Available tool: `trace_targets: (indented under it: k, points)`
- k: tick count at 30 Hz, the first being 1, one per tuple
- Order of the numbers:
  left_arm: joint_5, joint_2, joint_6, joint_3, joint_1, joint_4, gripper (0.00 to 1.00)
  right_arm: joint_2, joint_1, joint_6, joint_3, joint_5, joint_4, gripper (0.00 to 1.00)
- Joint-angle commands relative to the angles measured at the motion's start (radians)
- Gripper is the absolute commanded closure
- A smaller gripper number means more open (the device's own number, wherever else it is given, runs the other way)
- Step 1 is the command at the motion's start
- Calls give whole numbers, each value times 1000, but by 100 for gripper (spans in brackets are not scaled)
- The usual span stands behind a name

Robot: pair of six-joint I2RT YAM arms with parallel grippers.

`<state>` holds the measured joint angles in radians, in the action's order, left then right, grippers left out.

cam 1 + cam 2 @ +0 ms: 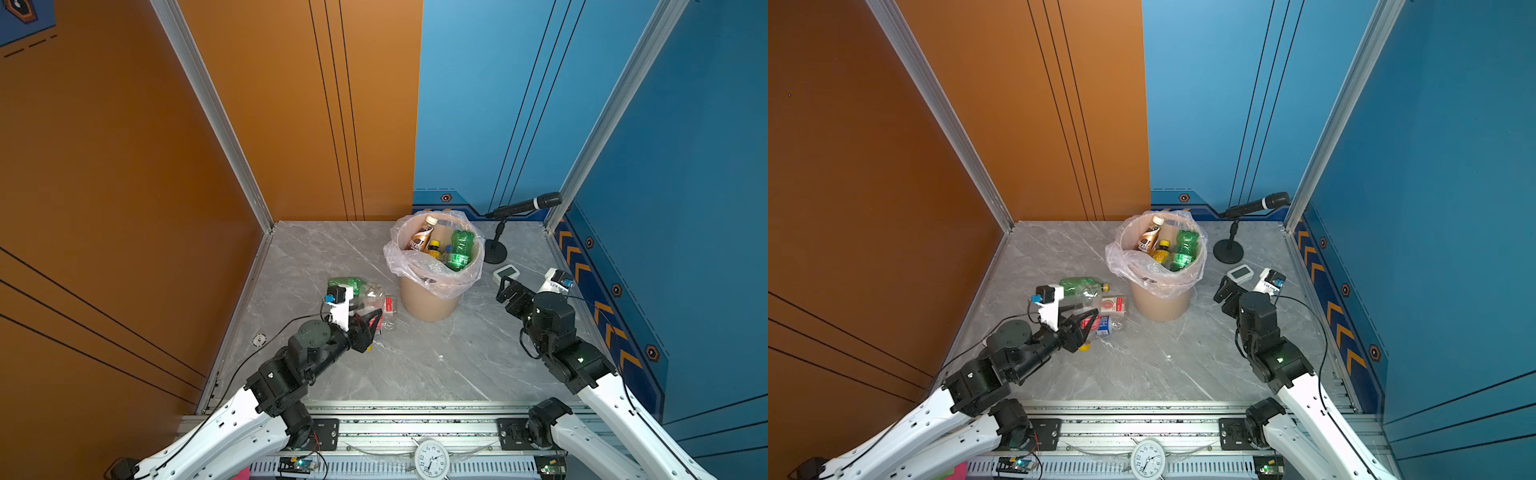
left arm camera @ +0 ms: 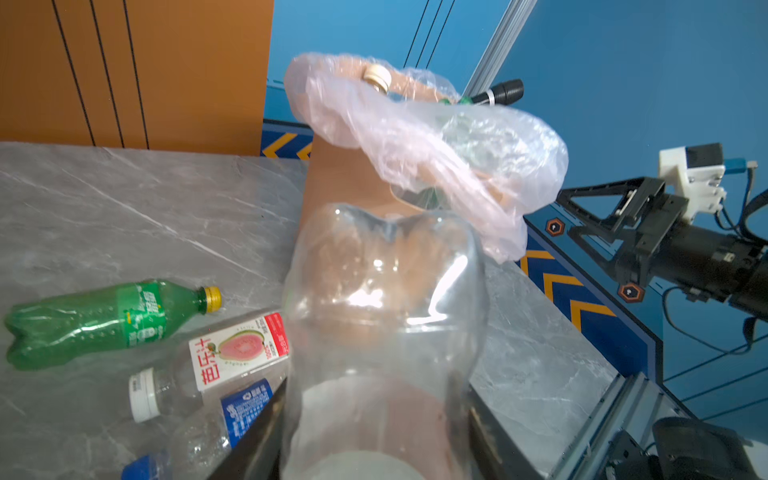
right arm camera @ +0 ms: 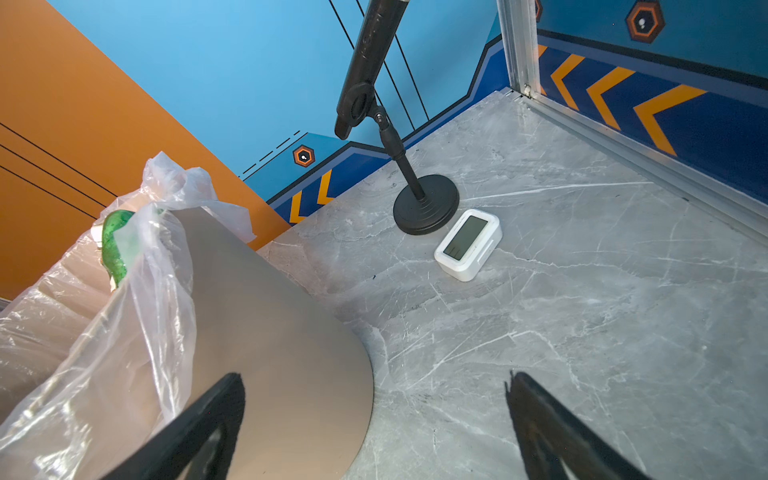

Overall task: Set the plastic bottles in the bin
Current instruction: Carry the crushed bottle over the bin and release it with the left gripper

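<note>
My left gripper [image 2: 376,411] is shut on a clear, red-labelled plastic bottle [image 2: 386,291] whose base points toward the bin [image 2: 332,183]. In both top views this gripper [image 1: 374,318] [image 1: 1090,320] hangs just left of the bin [image 1: 432,301] [image 1: 1160,307]. Three bottles lie on the table beside it: a green one [image 2: 95,322] [image 1: 1081,286], one with a guava label [image 2: 232,349] [image 1: 1115,304] and one with a blue label [image 2: 245,405]. The beige bagged bin holds a brown bottle [image 1: 422,237] and a green bottle [image 1: 461,249], among others. My right gripper [image 3: 374,415] [image 1: 505,289] is open and empty, right of the bin.
A microphone on a round black stand [image 1: 496,251] [image 3: 426,203] stands behind the bin to the right. A small white display unit [image 1: 506,274] [image 3: 467,245] lies next to it. A clock [image 1: 432,459] sits at the front rail. Walls close the table's left, back and right.
</note>
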<state>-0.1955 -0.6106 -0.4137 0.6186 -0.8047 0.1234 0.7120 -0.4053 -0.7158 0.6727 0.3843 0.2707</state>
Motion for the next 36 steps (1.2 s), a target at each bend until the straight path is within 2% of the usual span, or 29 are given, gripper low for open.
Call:
trace_targets:
  k: [1, 6, 12, 19, 23, 29, 30, 31, 34, 36]
  points:
    - [15, -36, 109, 106, 40, -28, 48, -11, 5, -14, -9, -15, 16, 0]
    - [116, -186, 197, 275, 109, -108, 48, -32, 6, -13, -10, -8, 31, 0]
    - [194, -464, 296, 561, 155, -162, 48, -64, 16, -10, -15, -4, 46, 0]
    - [285, -766, 308, 830, 177, -199, 48, -102, 32, -10, -23, -4, 69, 0]
    - [307, -859, 301, 909, 188, -197, 48, -122, 46, -2, -22, -3, 83, 0]
    - [334, -909, 278, 927, 196, -210, 47, -131, 67, -2, -25, -14, 89, 0]
    - [337, -915, 273, 924, 195, -209, 44, -130, 69, -2, -25, -16, 88, 0]
    - [337, -920, 272, 919, 195, -207, 36, -128, 71, -2, -26, -18, 86, 0]
    - [355, -934, 263, 921, 199, -168, 2, -120, 78, -2, -26, -27, 79, 0]
    - [360, -925, 257, 915, 199, -141, 2, -118, 83, 1, -24, -34, 80, 0]
